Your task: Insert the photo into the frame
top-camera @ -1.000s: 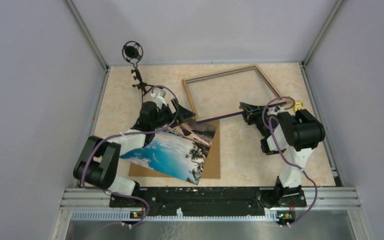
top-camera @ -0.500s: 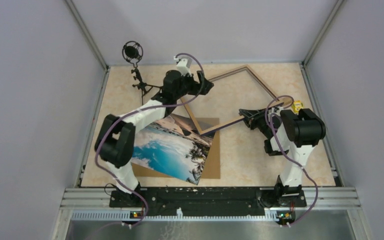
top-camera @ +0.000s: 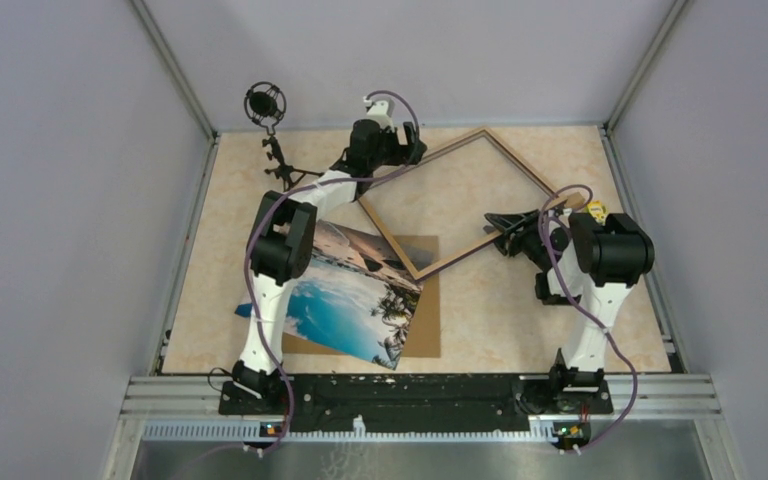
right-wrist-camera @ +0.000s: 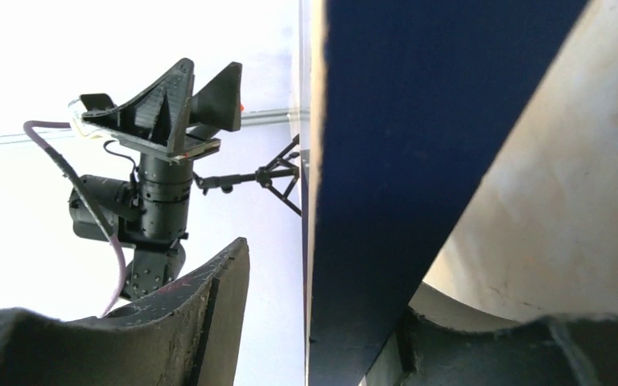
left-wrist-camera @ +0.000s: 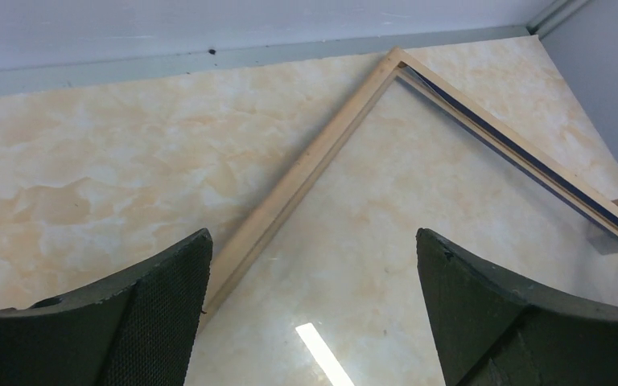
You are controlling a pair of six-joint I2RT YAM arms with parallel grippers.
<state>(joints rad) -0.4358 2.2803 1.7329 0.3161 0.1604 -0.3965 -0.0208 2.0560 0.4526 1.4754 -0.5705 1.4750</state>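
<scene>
The frame [top-camera: 520, 162] lies turned like a diamond at the far middle of the table. Its light wood rail [left-wrist-camera: 314, 161] shows in the left wrist view. My left gripper [top-camera: 410, 150] is open and empty just above the frame's far-left rail; it appears again in its wrist view [left-wrist-camera: 314, 233]. My right gripper [top-camera: 498, 223] is part open around the near-right rail. In the right wrist view [right-wrist-camera: 330, 281] the dark blue rail [right-wrist-camera: 386, 121] rests against the right finger, with a slit of light beside the left one. The photo [top-camera: 345, 295] lies on the brown backing board [top-camera: 425, 330], touched by neither gripper.
A microphone on a small stand [top-camera: 265, 102] is at the far left corner. A small yellow thing [top-camera: 596, 211] lies by the frame's right corner. Grey walls enclose the table on three sides. A metal rail [top-camera: 420, 385] runs along the near edge.
My left arm has left the photo and swung to the far side, above the frame. The frame has turned counterclockwise, its near corner now over the backing board. The photo lies flatter.
</scene>
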